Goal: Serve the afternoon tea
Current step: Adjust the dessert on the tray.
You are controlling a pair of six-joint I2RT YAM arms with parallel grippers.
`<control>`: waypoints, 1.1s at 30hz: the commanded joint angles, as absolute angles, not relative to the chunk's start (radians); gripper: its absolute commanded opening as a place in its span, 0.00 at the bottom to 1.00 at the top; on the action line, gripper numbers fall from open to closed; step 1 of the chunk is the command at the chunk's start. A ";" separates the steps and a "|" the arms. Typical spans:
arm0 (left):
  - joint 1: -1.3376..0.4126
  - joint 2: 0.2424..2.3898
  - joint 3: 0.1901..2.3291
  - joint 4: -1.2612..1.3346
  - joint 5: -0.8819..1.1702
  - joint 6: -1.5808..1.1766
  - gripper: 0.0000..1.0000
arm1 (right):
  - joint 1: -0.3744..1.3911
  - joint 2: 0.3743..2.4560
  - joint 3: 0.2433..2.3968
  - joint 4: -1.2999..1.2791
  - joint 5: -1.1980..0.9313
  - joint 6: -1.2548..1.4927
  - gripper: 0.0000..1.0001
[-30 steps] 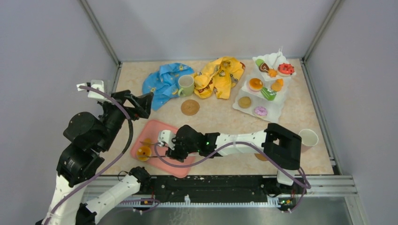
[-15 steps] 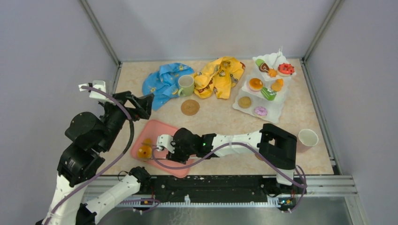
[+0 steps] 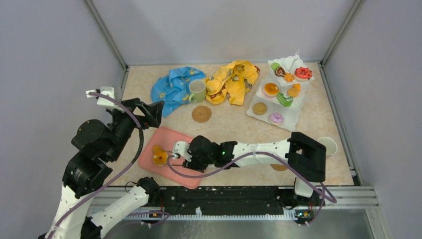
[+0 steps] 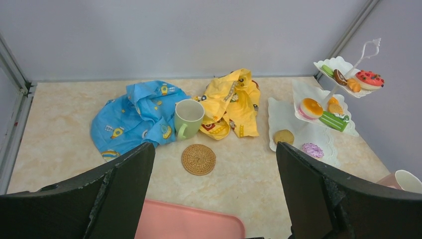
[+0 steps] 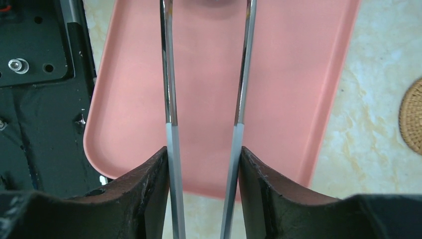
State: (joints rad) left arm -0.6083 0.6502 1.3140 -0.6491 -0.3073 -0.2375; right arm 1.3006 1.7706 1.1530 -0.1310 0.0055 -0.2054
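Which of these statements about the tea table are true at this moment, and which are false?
1. The green mug stands on the coaster. False: it stands on the table between the blue cloth and the yellow cloth. The coaster lies bare in front of it.
2. The right gripper holds tongs over the pink tray. True.
3. The left gripper is shut. False: it is open and holds nothing.
4. An orange pastry is at the pink tray, by the tongs' tips. True.
5. The stand is empty. False: pastries lie on its tiers.
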 commanded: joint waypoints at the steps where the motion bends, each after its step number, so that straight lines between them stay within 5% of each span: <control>1: -0.605 0.647 1.307 -0.600 -0.312 -0.242 0.99 | 1.313 1.681 1.159 -0.146 0.055 -0.189 0.48; 20: -0.605 0.632 1.252 -0.571 -0.344 -0.223 0.99 | 1.316 1.502 1.101 -0.403 0.084 -0.117 0.47; 33: -0.602 0.714 0.927 -0.447 -0.454 -0.287 0.99 | 1.316 1.325 0.983 -0.469 0.083 -0.077 0.48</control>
State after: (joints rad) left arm -0.6083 0.6910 0.9718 -0.5232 -0.4061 -0.2420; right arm 1.3029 1.4059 0.9825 -0.5041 0.0872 -0.0898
